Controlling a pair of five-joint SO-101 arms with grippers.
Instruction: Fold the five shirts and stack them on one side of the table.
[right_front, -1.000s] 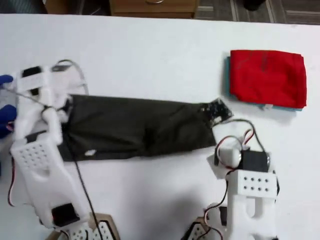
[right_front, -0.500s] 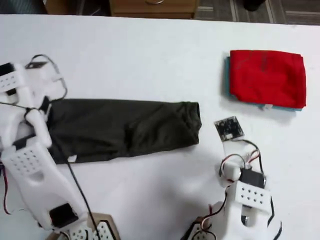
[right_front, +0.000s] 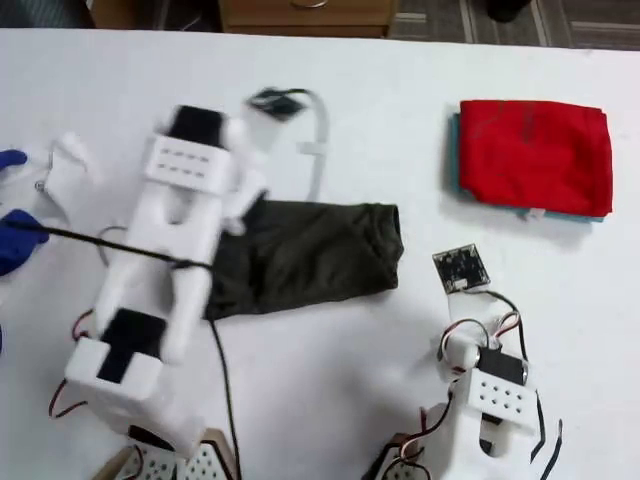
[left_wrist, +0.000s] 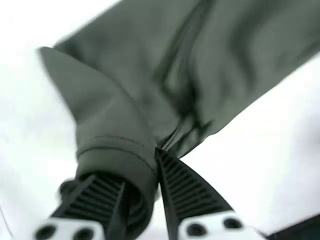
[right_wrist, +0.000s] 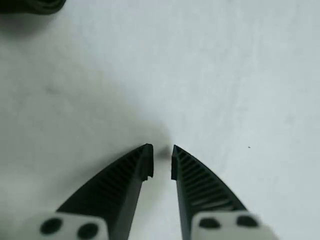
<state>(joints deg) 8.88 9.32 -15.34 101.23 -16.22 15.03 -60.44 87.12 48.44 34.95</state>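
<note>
A dark green shirt (right_front: 315, 255) lies as a long folded band across the middle of the table. My left arm (right_front: 170, 250) stretches over its left part, and my left gripper (left_wrist: 145, 170) is shut on a fold of the shirt (left_wrist: 200, 65), lifted off the table. My right gripper (right_wrist: 162, 160) hangs just above bare table near the front edge, open by a narrow gap, with nothing between its fingers. A corner of the dark shirt (right_wrist: 30, 5) lies farther off. A folded red shirt (right_front: 535, 155) rests on a folded blue one (right_front: 456, 160) at the back right.
The right arm (right_front: 495, 390) is drawn back at the front right of the white table (right_front: 400, 100). Blue objects (right_front: 12, 240) and a white piece (right_front: 65, 170) sit at the left edge. Wooden furniture (right_front: 305, 15) stands beyond the far edge.
My left arm has swung to the right over the shirt, carrying its left end along, so the visible band is shorter. My right gripper let go of the right end and drew back.
</note>
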